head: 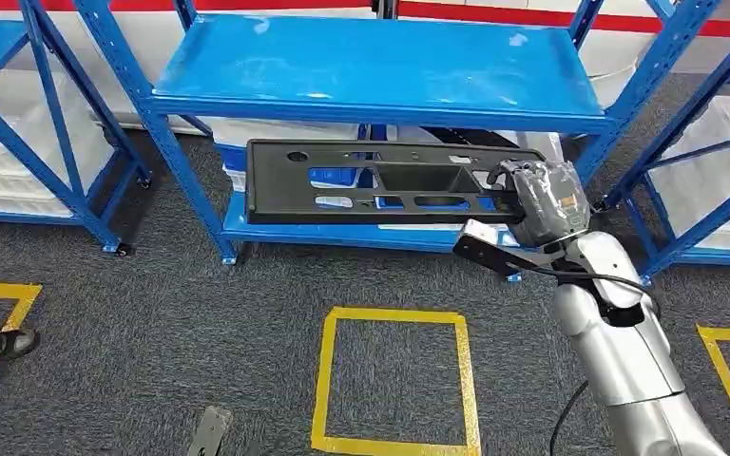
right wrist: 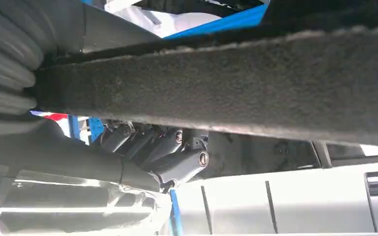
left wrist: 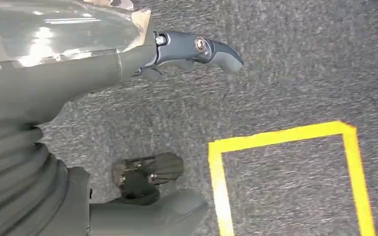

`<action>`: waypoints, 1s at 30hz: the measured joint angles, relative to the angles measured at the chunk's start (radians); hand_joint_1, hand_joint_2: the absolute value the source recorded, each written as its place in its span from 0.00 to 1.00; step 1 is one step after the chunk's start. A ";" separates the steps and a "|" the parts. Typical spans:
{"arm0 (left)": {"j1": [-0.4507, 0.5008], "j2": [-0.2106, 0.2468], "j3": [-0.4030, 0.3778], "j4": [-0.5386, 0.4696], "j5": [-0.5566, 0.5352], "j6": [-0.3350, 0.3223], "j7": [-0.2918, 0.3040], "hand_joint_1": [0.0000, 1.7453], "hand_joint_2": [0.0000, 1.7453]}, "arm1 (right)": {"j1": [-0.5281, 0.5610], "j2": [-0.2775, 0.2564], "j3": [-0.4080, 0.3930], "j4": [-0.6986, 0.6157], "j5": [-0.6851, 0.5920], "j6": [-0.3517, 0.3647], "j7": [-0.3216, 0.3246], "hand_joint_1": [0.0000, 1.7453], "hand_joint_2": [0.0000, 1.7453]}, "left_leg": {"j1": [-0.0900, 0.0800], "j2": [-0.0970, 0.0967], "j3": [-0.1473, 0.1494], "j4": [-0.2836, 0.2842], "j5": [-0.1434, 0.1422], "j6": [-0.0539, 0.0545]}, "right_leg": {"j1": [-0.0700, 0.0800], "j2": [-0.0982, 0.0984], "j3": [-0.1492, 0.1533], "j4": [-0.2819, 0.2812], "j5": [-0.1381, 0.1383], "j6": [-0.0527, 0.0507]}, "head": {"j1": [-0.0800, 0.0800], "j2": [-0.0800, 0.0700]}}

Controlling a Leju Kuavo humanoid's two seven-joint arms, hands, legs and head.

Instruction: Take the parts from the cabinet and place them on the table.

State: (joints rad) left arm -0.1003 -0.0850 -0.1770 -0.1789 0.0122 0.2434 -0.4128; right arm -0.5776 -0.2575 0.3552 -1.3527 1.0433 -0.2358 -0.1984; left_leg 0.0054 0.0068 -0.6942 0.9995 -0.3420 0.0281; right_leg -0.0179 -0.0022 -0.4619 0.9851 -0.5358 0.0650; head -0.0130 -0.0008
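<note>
In the head view the right hand (head: pixel 544 195) grips the right end of a long black plastic panel (head: pixel 380 180), a flat part with several oblong cut-outs and a recessed pocket near the held end. The panel lies level and crosswise in front of the blue shelving rack (head: pixel 380 71), below the rack's upper shelf and in front of its lower shelf (head: pixel 342 233), whose blue surface shows through the cut-outs; whether the far end of the panel touches the lower shelf cannot be told. The hand's fingers are curled over the panel's end, and the silver right arm (head: pixel 618 351) rises to it from the lower right of the view. In the right wrist view the panel's edge (right wrist: pixel 226 78) runs across close to the camera as a dark, rough-looking band, with the dark fingers (right wrist: pixel 165 147) closed around it on one side and the grey ribbed cover at the wrist just beside it. The left hand (left wrist: pixel 128 98) hangs over the grey carpet floor (left wrist: pixel 285 73) with nothing in it; one dark finger (left wrist: pixel 206 49) stretches out and the thick grey thumb (left wrist: pixel 162 211) lies apart from it. On the floor there are squares marked in yellow tape (head: pixel 394 380), one directly in front of the rack. White translucent bins (head: pixel 9 142) sit in the neighbouring rack at the left, and a person's dark shoe (head: pixel 0 344) shows at the left edge of the head view.
</note>
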 joint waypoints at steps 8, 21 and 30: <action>0.009 0.000 0.002 0.000 -0.006 0.002 0.001 0.00 1.00 | 0.020 -0.001 -0.003 0.007 0.005 -0.001 0.004 0.99 1.00 | 0.006 -0.007 -0.062 0.131 -0.118 -0.029 | -0.010 -0.002 -0.060 0.000 0.051 -0.058 | -0.015 0.000; 0.007 0.005 0.003 0.000 -0.012 0.001 0.000 0.00 1.00 | 0.069 -0.008 -0.012 -0.011 0.013 -0.004 0.012 0.99 1.00 | -0.012 -0.012 0.157 -0.053 -0.085 0.061 | 0.004 0.001 -0.134 0.018 0.096 -0.027 | -0.009 0.000; -0.001 -0.010 0.003 0.000 -0.013 -0.002 0.001 0.00 1.00 | 0.080 -0.013 -0.033 -0.018 -0.039 0.015 -0.005 0.99 1.00 | 0.035 0.003 0.023 0.014 -0.029 0.001 | -0.051 0.003 -0.086 0.113 0.045 0.072 | -0.004 0.000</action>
State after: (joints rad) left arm -0.1010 -0.0954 -0.1736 -0.1789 -0.0008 0.2419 -0.4120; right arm -0.4978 -0.2705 0.3220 -1.3706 1.0048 -0.2209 -0.2033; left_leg 0.0408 0.0102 -0.6712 1.0139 -0.3713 0.0293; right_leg -0.0686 0.0009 -0.5480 1.0981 -0.4908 0.1373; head -0.0172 -0.0008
